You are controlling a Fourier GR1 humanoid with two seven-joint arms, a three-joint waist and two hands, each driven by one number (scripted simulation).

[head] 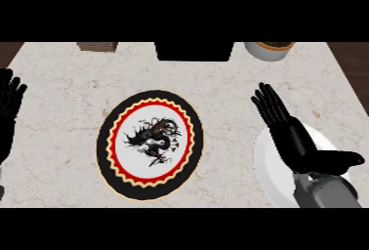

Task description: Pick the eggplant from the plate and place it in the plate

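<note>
Progress: the transfer does not appear to have begun, as far as this view shows. The eggplant cannot be seen anywhere on the desk (65, 88); its colour, shape and condition therefore cannot be reported. The likeliest position, as a judgement only, is on the white plate (265, 166) at the desk's right edge toward the near corner, beneath the right hand (296, 141), which covers most of that plate. That hand is spread flat, fingers straight and pointing toward the far edge, thumb out to the right; nothing is seen held in it, and whether it touches anything underneath cannot be told. The patterned plate (150, 145), with black rim, red and cream band and a dark figure on a white centre, lies at the middle of the desk, nearer the front edge, and carries nothing; judged to be the destination. The two plates are well apart, with bare desk between them. The left hand (9, 97) rests at the desk's left edge, fingers straight and up, holding nothing. Along the far edge stand a black box (194, 51), a white pot (270, 50) toward the right corner, and a small brown block (96, 47) toward the left; none lies between the plates. Outstanding: grasp, lift, carry leftward to the patterned plate, release.
</note>
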